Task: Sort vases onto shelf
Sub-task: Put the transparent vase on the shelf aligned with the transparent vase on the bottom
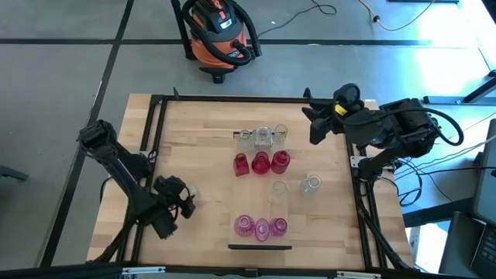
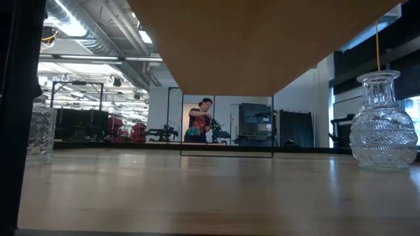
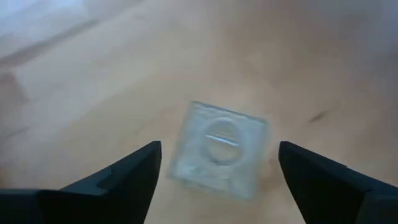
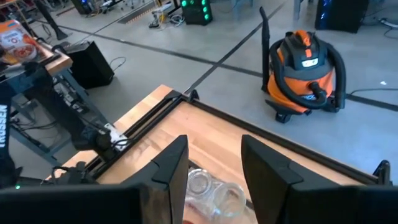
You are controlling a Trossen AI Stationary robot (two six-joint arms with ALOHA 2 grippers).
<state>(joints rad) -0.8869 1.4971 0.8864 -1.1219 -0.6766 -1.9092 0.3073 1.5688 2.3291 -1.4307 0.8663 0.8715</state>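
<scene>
My left gripper (image 1: 184,203) hangs over the near-left part of the table (image 1: 194,147), fingers spread wide; in my left wrist view a square clear vase (image 3: 217,149) sits directly below, between the two fingers (image 3: 134,171) and touching neither. My right gripper (image 1: 316,116) is raised over the far-right corner of the table, jaws apart with nothing between them; past it my right wrist view shows clear vases (image 4: 214,194) at the far end of the shelf (image 1: 262,194). On the shelf stand three rows: clear vases at the far end, deep red vases (image 1: 260,163) next, pink vases (image 1: 261,227) at the near end, with one clear vase (image 1: 280,188) between red and pink. A further clear vase (image 1: 311,184) stands on the table just right of the shelf. An orange vacuum (image 1: 219,31) sits on the floor beyond the table
</scene>
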